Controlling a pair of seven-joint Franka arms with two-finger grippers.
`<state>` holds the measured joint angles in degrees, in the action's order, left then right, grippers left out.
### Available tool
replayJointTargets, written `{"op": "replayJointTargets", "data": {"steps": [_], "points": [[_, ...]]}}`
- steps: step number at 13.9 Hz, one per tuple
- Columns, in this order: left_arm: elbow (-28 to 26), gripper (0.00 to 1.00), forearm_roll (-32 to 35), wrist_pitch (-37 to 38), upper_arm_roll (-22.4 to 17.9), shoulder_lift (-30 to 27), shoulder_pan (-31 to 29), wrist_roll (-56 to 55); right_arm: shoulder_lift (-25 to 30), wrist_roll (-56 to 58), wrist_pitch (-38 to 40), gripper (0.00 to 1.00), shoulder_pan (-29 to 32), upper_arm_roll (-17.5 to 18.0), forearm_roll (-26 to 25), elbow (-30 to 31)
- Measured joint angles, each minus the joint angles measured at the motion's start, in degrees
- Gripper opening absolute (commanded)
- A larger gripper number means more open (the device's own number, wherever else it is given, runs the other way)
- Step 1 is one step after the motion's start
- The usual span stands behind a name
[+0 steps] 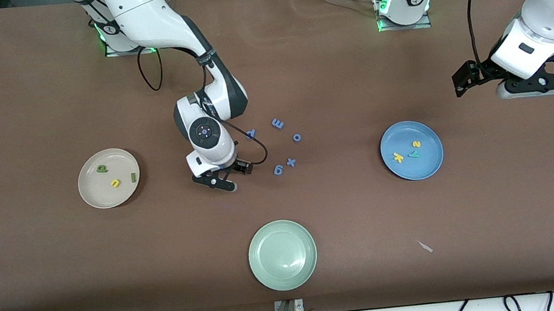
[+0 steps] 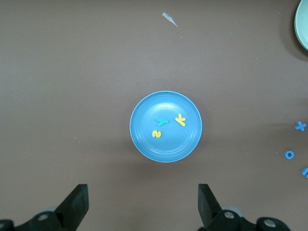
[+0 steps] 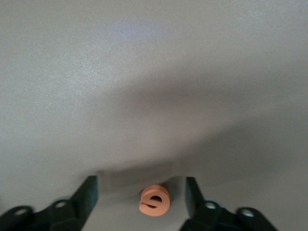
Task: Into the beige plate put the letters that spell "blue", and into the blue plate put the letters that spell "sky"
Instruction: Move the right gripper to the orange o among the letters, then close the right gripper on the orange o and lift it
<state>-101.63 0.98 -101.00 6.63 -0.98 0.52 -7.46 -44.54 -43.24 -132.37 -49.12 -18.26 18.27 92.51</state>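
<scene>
The orange e (image 3: pixel 154 200) lies flat on the table between the fingers of my right gripper (image 3: pixel 141 182), which is open with a gap on each side of the letter. In the front view that gripper (image 1: pixel 218 177) is down at the table's middle and hides the e. The beige plate (image 1: pixel 96 193) holds the dark green b (image 1: pixel 102 169), yellow u (image 1: pixel 115 183) and green l (image 1: pixel 133 177). The blue plate (image 1: pixel 425 164) holds the yellow s (image 1: pixel 416 144), yellow k (image 1: pixel 398 157) and teal y (image 1: pixel 414 154). My left gripper (image 1: pixel 540 88) waits open, up near the blue plate (image 2: pixel 144 140).
Several blue-purple letters (image 1: pixel 277 123) lie scattered beside my right gripper, toward the left arm's end. A pale green plate (image 1: pixel 284 274) sits nearer the front camera. A small white scrap (image 1: pixel 425 246) lies on the table, nearer the front camera than the blue plate.
</scene>
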Motion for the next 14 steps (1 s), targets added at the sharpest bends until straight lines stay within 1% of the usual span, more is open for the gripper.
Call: {"op": "replayJointTargets", "data": {"steps": [1, 3, 5, 10, 14], "points": [[0.0, 1.0, 0.0, 0.0, 0.0, 0.0, 0.0, 0.0, 0.0, 0.0, 0.0, 0.46, 0.0, 0.0, 0.0, 0.0], [0.0, 1.0, 0.0, 0.0, 0.0, 0.0, 0.0, 0.0, -0.1, 0.0, 0.0, 0.32, 0.0, 0.0, 0.0, 0.0], [0.0, 1.0, 0.0, 0.1, 0.0, 0.0, 0.0, 0.0, -0.2, 0.0, 0.0, 0.24, 0.0, 0.2, 0.0, 0.0], [0.0, 1.0, 0.0, 0.6, 0.0, 0.0, 0.0, 0.0, -0.2, 0.0, -0.1, 0.15, 0.0, 0.4, 0.1, 0.0], [0.0, 1.0, 0.0, 0.7, 0.0, 0.0, 0.0, 0.0, -0.2, 0.6, -0.1, 0.13, 0.0, 0.4, 0.1, -0.1]]}}
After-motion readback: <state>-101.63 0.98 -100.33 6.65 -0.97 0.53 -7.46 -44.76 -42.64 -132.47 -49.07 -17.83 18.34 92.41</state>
